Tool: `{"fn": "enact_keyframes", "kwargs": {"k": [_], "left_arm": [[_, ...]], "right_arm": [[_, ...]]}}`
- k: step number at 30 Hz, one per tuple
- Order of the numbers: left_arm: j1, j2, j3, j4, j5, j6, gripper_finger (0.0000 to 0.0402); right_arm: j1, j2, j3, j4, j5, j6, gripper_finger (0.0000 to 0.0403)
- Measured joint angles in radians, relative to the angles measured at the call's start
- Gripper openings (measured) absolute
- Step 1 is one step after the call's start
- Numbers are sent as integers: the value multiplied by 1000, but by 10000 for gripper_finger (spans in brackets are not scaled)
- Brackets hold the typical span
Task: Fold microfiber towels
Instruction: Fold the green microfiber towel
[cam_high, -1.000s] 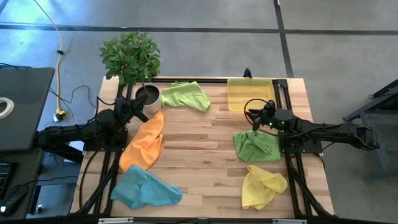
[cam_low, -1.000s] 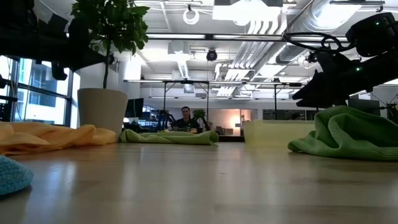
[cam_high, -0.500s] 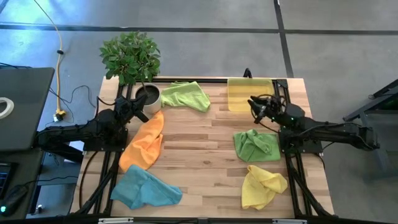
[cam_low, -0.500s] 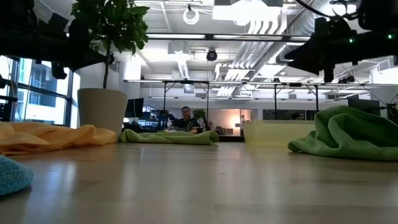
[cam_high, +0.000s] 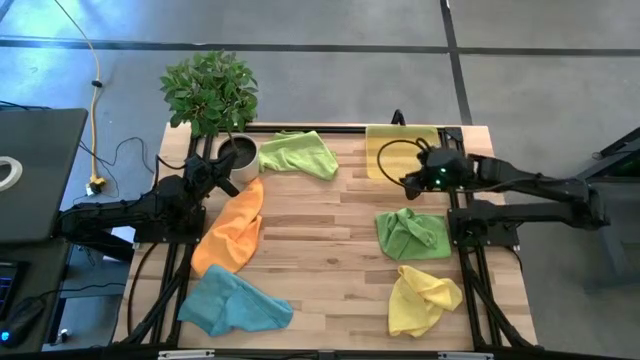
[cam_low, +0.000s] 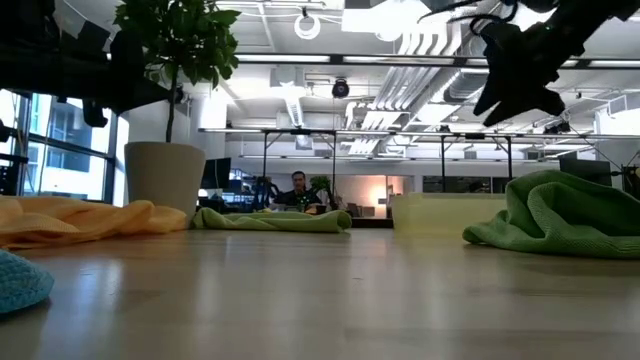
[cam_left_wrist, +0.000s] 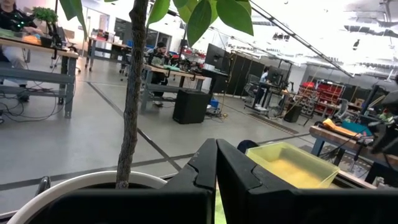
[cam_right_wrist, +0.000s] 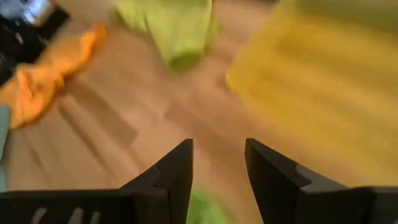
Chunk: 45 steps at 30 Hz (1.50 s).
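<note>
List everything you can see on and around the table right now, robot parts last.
Lime green towels: 2; one crumpled at the far edge by the plant, one bunched on the right side below the tray.
Orange towel: 1, crumpled, left side.
Light blue towel: 1, crumpled, near left corner.
Yellow towel: 1, crumpled, near right corner.
Tray: 1, translucent yellow, far right corner.
Potted plant: 1, green leaves in a white pot, far left corner.
People: at least 3, some seated, far off in the room.
Left gripper: shut, empty, waiting by the pot.
Right gripper: open, empty, raised over the tray's near edge.
</note>
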<state>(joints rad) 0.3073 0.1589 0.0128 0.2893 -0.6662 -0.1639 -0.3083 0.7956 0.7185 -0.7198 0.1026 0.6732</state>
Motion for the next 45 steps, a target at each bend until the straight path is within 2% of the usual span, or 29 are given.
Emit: {"fn": "enact_keyframes", "kwargs": {"k": [6,11,16,20,24,28,33,40,45], "left_arm": [[0,0,0,-1,0,0,1],[0,0,0,-1,0,0,1],[0,0,0,-2,0,0,1],[0,0,0,-4,0,0,1],[0,0,0,-10,0,0,1],[0,0,0,-23,0,0,1],[-1,0,0,-40,12,0,1],[-1,0,0,-39,34,-1,1],[-1,0,0,-39,34,-8,1]], "right_arm": [[37,173,83,-205,-131,134,138],[104,277,86,-257,-217,213,138],[187,337,86,-261,-224,282,143],[237,376,86,-262,-211,333,167],[259,418,86,-260,-189,351,186],[266,461,86,-228,-159,339,183],[265,519,86,-184,-155,288,138],[265,576,85,-177,-156,214,17],[265,569,86,-155,-159,196,10]]}}
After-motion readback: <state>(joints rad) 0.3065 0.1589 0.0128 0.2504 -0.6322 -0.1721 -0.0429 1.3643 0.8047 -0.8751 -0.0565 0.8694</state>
